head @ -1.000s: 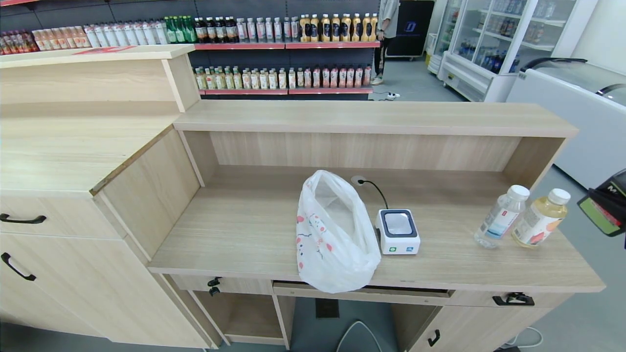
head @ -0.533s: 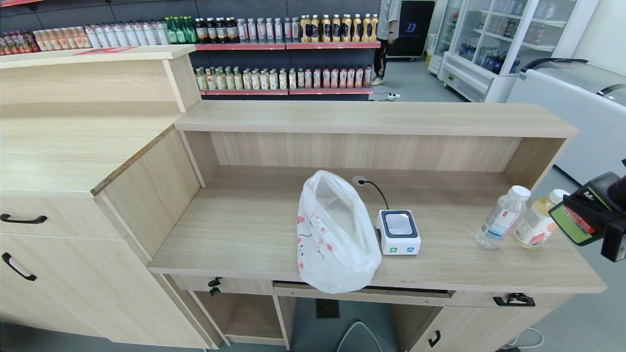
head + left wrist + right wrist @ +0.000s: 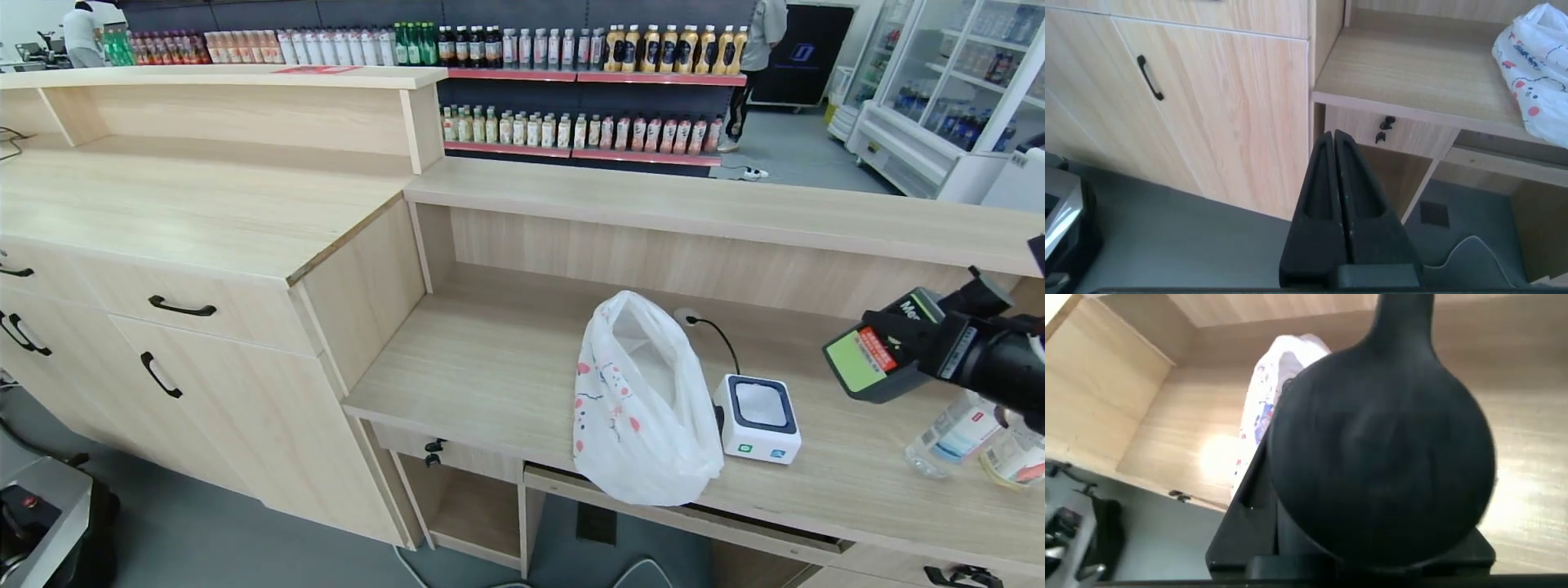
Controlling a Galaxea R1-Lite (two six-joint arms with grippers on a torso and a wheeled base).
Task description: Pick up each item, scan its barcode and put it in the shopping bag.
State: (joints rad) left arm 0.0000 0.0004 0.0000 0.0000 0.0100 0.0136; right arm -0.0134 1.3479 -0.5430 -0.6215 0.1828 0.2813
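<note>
Head view: the white shopping bag [image 3: 645, 400] stands with its mouth open on the worktop [image 3: 490, 367], at the front edge and just beside the white barcode scanner [image 3: 758, 408], whose window faces up. The right end effector [image 3: 931, 347] hangs above the right part of the worktop. It is closed on a black package [image 3: 867, 361] with a green face and a red label, held in the air apart from the scanner. A clear bottle [image 3: 951, 433] and a second bottle [image 3: 1012, 459] stand on the worktop below that arm. Left wrist view: the left end effector [image 3: 1333, 139] has its jaws pressed together with nothing between them, high over the grey floor [image 3: 1167, 237] before the cabinet door [image 3: 1225, 106]. Right wrist view: a black rounded form [image 3: 1380, 449] sits close to the lens and hides the jaws. The bag and worktop lie beyond it.
</note>
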